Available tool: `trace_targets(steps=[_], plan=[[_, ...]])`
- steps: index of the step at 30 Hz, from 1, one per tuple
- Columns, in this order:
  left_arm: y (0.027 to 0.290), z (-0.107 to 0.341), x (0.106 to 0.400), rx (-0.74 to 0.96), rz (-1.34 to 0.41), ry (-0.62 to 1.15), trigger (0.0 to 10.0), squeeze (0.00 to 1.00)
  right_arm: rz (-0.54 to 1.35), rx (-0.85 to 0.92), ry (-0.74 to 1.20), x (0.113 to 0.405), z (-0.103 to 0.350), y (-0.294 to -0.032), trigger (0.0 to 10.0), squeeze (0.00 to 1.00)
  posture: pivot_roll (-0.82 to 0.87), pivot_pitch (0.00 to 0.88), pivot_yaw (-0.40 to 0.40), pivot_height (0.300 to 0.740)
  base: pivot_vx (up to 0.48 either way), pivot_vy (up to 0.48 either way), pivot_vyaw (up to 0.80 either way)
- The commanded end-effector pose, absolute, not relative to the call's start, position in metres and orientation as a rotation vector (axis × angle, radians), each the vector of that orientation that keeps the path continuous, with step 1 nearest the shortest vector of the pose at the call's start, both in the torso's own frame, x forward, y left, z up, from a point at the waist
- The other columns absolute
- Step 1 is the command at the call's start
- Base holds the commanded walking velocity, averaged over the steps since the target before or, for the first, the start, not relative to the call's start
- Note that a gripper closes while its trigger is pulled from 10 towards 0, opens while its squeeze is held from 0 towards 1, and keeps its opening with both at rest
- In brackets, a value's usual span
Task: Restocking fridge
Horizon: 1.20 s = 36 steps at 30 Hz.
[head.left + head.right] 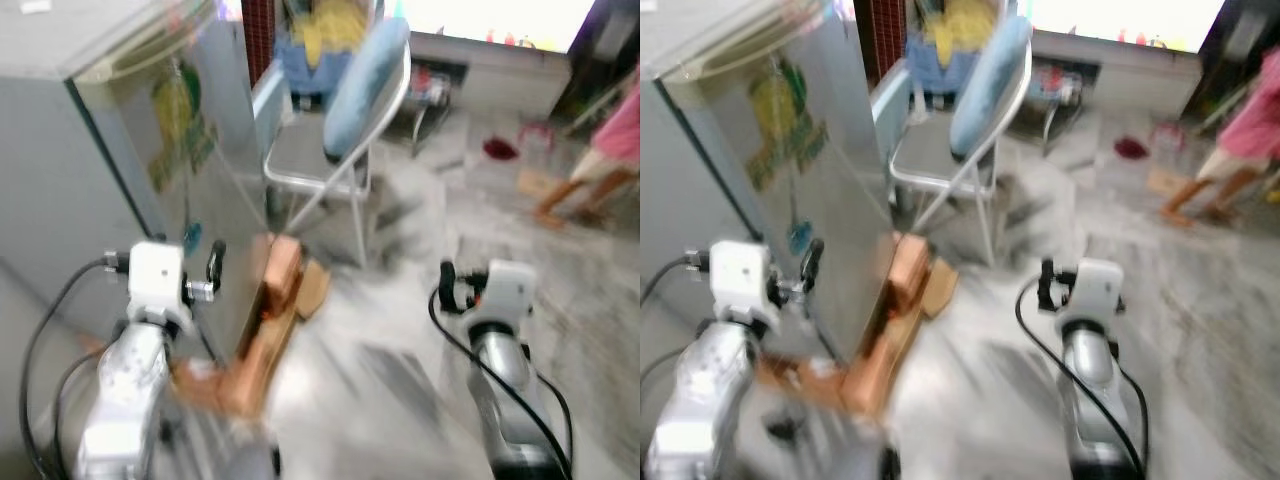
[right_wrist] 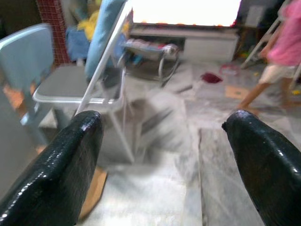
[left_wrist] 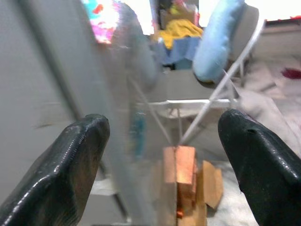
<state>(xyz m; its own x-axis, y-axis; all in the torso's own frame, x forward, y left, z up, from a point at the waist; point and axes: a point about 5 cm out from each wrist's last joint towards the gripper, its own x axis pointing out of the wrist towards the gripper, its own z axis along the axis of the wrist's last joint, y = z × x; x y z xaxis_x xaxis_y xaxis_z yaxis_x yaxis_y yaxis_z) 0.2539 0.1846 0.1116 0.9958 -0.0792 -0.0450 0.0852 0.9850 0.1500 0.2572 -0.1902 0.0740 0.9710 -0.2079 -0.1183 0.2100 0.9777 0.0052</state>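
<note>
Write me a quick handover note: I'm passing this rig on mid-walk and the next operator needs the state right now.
Left end effector: open, empty, raised beside the fridge, facing its side.
Right end effector: open, empty, over bare floor.
Fridge door looks shut; wooden blocks lie at its foot, folding chair just behind.
A person stands far right.
Views are blurred. No stock items visible.
Done: nothing held or loaded.
Left: open the fridge, fetch items, restock.
</note>
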Motion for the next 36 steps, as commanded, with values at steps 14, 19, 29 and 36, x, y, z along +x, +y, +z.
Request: trace_targets(steps=[14, 19, 29, 36], plan=[[0.185, 0.109, 0.252, 0.175, -0.075, 0.046, 10.0, 0.0, -0.167, -0.007, 0.106, 0.265, 0.081, -0.187, 10.0, 0.0, 0.08, 0.068, -0.05, 0.74, 0.0, 0.084, 0.0], [0.189, 0.104, 0.261, 0.111, -0.003, 0.084, 10.0, 0.0, -0.149, -0.009, 0.103, 0.267, 0.083, -0.185, 10.0, 0.0, 0.07, 0.07, -0.067, 0.74, 0.0, 0.0, 0.0], [0.193, 0.102, 0.277, 0.068, 0.04, 0.076, 10.0, 0.0, -0.135, -0.021, 0.104, 0.266, 0.087, -0.186, 10.0, 0.0, 0.05, 0.091, -0.091, 0.74, 0.0, 0.0, 0.0], [0.203, 0.105, 0.299, 0.101, 0.12, 0.056, 10.0, 0.0, -0.126, -0.031, 0.099, 0.264, 0.092, -0.186, 10.0, 0.0, 0.02, 0.107, -0.092, 0.74, 0.0, 0.0, 0.0]])
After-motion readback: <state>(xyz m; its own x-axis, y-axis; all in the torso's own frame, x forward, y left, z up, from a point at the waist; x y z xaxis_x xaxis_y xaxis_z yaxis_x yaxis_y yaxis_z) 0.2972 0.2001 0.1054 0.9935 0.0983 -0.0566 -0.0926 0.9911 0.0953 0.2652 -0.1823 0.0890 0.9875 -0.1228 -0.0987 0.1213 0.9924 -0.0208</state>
